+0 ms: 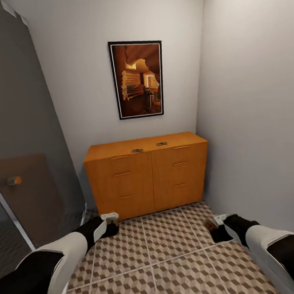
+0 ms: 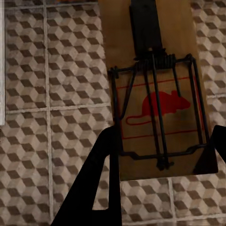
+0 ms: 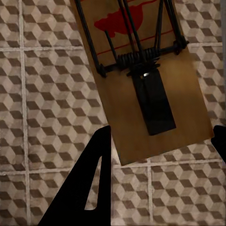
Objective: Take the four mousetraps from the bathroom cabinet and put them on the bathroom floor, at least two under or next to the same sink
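Two specks on the cabinet (image 1: 145, 145) top too small to identify, right-wrist mousetrap (image 3: 141, 75) cut off at 12 o'clock, left-wrist mousetrap (image 2: 157, 94) likewise, right tool (image 1: 215, 230) fingers indistinct in head view

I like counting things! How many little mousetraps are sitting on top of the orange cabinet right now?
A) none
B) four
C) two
C: in the head view, two small dark mousetraps lie on the flat top of the cabinet, one left of the other.
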